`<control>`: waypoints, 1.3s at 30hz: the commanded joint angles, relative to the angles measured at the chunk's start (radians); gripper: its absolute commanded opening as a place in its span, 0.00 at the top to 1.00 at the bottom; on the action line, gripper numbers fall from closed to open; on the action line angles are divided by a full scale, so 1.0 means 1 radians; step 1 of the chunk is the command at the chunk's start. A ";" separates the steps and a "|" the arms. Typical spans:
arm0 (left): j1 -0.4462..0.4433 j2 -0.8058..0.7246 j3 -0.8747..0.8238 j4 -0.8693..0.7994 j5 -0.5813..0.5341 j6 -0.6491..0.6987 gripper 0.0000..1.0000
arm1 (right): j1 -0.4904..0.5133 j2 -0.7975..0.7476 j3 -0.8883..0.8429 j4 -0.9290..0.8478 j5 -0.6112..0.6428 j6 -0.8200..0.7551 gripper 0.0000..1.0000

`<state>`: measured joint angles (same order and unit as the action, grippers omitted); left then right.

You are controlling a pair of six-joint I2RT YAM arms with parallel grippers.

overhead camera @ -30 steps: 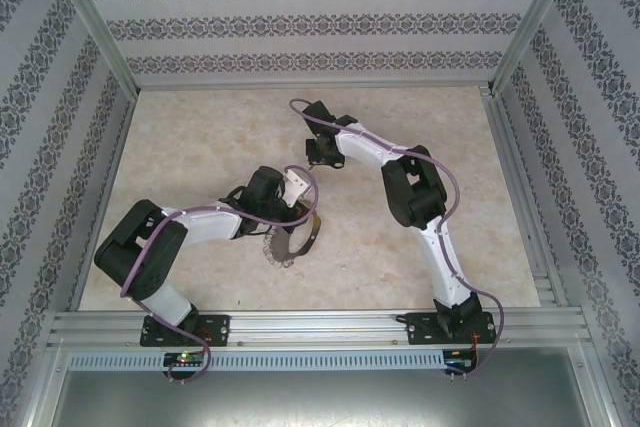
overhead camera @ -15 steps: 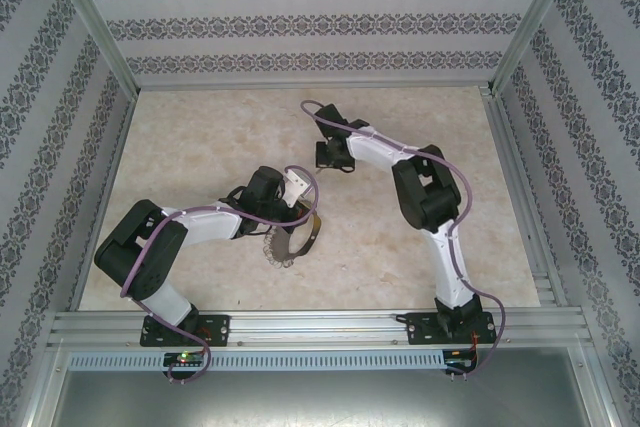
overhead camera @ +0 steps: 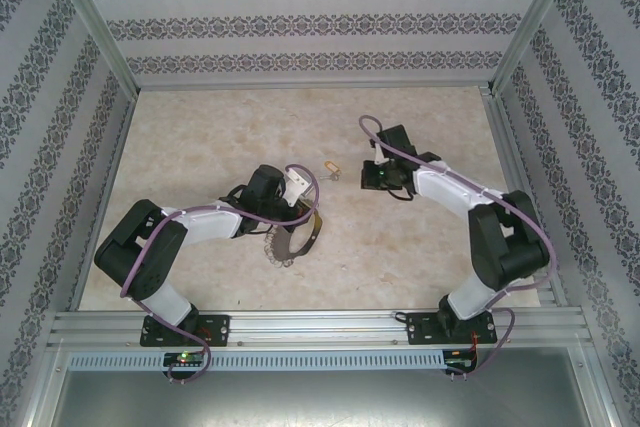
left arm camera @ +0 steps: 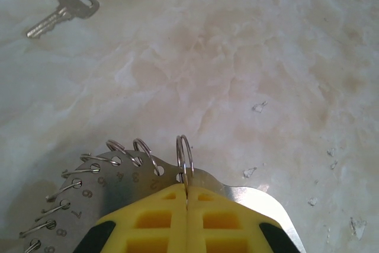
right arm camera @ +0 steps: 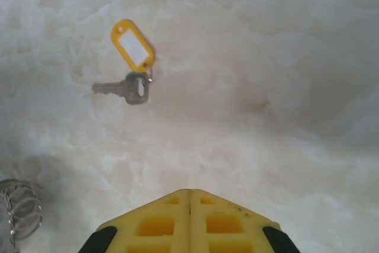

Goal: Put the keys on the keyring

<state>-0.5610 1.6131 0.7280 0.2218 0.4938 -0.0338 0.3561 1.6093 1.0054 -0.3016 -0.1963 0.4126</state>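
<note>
1. A marbled counter (overhead camera: 200, 137) between patterned walls (overhead camera: 300, 27): the left claw (left arm camera: 187, 197) clamps the keyring (left arm camera: 112, 173) by its edge, apparently steadying it so one split ring (left arm camera: 185, 155) faces forward.
2. The right claw (right arm camera: 189, 197), closed and empty, hovers short of the key (right arm camera: 127, 90), which lies ahead-left beside its yellow tag (right arm camera: 133, 45), not yet collected.

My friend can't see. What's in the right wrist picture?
A small silver key with a yellow tag lies on a pale marbled table. The right gripper, yellow, shut and empty, is at the bottom edge, apart from the key. Silvery wire rings peek in bottom left.
</note>
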 commanded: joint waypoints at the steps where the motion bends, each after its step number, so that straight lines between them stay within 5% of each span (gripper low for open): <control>1: 0.008 -0.008 0.033 0.007 0.028 0.008 1.00 | -0.023 -0.018 -0.023 0.074 -0.092 0.037 1.00; 5: 0.007 -0.009 0.026 0.008 0.029 0.009 1.00 | -0.004 0.064 0.054 0.089 -0.136 0.129 0.63; 19: 0.007 0.013 0.005 0.049 0.020 0.004 1.00 | 0.049 0.415 0.395 -0.071 -0.049 0.241 0.66; 39: 0.007 0.034 0.010 0.072 0.034 0.000 1.00 | 0.071 0.491 0.439 -0.097 -0.030 0.235 0.73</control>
<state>-0.5610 1.6363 0.7368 0.2398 0.5011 -0.0341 0.4171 2.0777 1.4162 -0.3744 -0.2401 0.6495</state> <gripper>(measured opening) 0.048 0.273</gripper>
